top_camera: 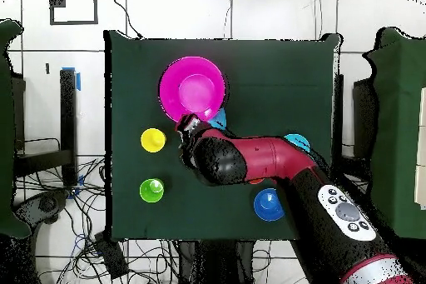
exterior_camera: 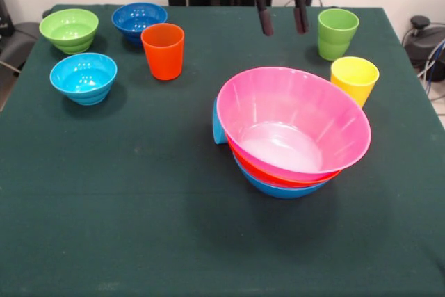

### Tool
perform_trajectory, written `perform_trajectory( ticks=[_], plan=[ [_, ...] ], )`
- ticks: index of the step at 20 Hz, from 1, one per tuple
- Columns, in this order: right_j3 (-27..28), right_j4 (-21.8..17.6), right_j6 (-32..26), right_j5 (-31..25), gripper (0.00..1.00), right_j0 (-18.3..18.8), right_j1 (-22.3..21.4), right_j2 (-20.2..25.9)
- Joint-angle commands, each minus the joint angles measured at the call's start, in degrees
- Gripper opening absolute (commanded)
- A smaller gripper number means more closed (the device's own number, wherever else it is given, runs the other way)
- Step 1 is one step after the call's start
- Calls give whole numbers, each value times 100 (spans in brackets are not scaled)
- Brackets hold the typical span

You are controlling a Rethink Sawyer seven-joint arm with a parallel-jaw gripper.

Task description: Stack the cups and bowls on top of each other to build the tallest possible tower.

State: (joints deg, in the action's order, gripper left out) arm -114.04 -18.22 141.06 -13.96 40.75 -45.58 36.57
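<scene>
In the middle of the green bench [exterior_camera: 104, 206] sits the tower [exterior_camera: 295, 130], pink bowl tilted on orange and blue ones, with a light blue cup [exterior_camera: 218, 124] tucked against it, while the gripper [exterior_camera: 281, 13] hangs above and behind it, jaws spread and empty.

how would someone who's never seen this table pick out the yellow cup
Find the tower, the wide pink bowl nested over orange and blue ones. The yellow cup stands upright just behind its rim. The green cup stands farther back, the orange cup across the table by the small bowls.
</scene>
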Motion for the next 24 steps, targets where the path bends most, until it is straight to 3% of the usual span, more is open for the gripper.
perform_trajectory(
  ticks=[1, 4, 8, 12, 17, 20, 24],
  plan=[
    [-624, 330, 498, 374, 100, 42, 305, 502],
    [-629, 362, 236, 168, 100, 165, 305, 586],
    [375, -489, -1890, -1744, 100, 315, 78, 435],
    [953, -936, -2896, -2626, 100, 709, 278, 607],
    [1418, -1612, -3308, -2978, 100, 806, 240, 598],
    [1600, -1983, -3289, -3023, 100, 687, 181, 509],
    [1717, -2196, -3003, -2973, 100, 472, 189, 360]
  ],
)
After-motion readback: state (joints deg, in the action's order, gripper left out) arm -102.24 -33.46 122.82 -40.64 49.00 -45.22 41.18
